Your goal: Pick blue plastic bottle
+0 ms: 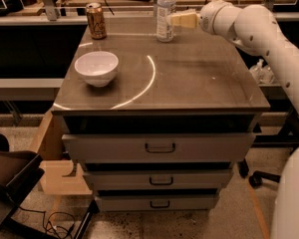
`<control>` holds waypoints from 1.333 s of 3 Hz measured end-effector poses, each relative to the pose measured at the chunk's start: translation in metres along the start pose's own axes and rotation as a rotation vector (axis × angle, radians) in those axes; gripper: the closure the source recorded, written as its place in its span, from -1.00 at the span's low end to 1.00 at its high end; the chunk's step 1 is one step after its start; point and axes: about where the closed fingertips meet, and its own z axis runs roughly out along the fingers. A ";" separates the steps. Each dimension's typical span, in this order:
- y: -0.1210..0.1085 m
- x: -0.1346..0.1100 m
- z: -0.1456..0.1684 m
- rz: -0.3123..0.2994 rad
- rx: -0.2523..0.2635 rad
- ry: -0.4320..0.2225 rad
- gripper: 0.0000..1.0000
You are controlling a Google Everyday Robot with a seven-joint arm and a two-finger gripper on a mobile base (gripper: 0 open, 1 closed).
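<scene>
The blue plastic bottle stands upright at the far edge of the grey cabinet top; it is clear, pale bluish, with a white cap and white label. My gripper comes in from the right on the white arm, and its tan fingers reach the bottle's right side at label height. A bronze soda can stands at the far left of the top.
A white bowl sits on the left of the top. The cabinet has three drawers below. Small clear pump bottles sit on a shelf at the right. A dark chair and a cardboard box are at the lower left.
</scene>
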 end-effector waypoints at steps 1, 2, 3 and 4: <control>-0.002 -0.004 0.019 -0.016 -0.021 0.012 -1.00; 0.001 -0.008 0.039 -0.014 -0.042 -0.005 -1.00; 0.007 -0.012 0.057 -0.007 -0.060 -0.022 -1.00; 0.013 -0.012 0.071 0.002 -0.079 -0.025 -1.00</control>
